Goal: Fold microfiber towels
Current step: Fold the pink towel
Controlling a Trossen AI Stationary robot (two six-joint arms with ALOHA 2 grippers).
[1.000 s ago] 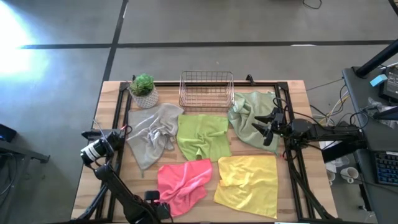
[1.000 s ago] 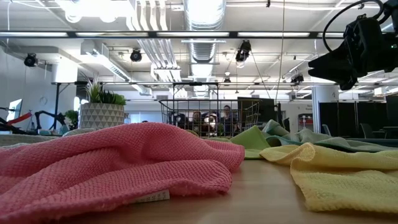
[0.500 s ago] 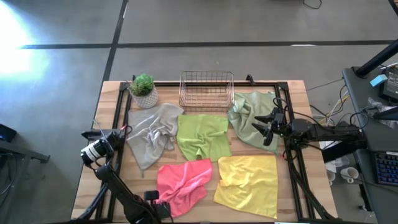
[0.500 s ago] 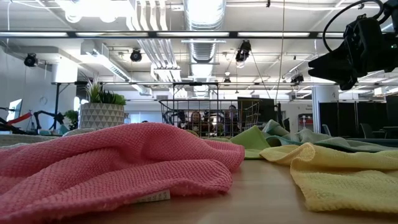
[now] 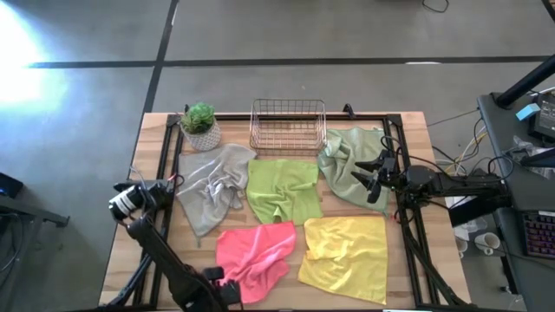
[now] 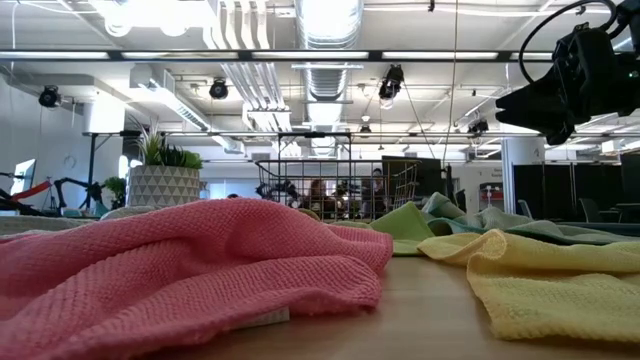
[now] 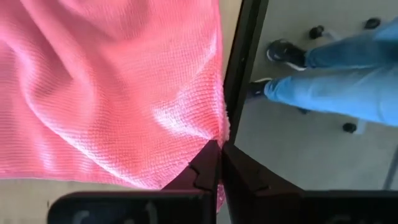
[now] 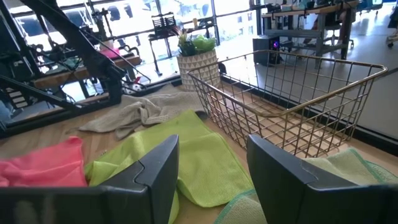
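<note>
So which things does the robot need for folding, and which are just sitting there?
For the job:
grey towel
lime towel
sage towel
pink towel, pinched by the left gripper
yellow towel

Just sitting there:
wire basket
potted plant

I count five towels: grey, lime green, sage green, pink, yellow. One wire basket. One potted plant. Two arms, two grippers of mine: left, right.
</note>
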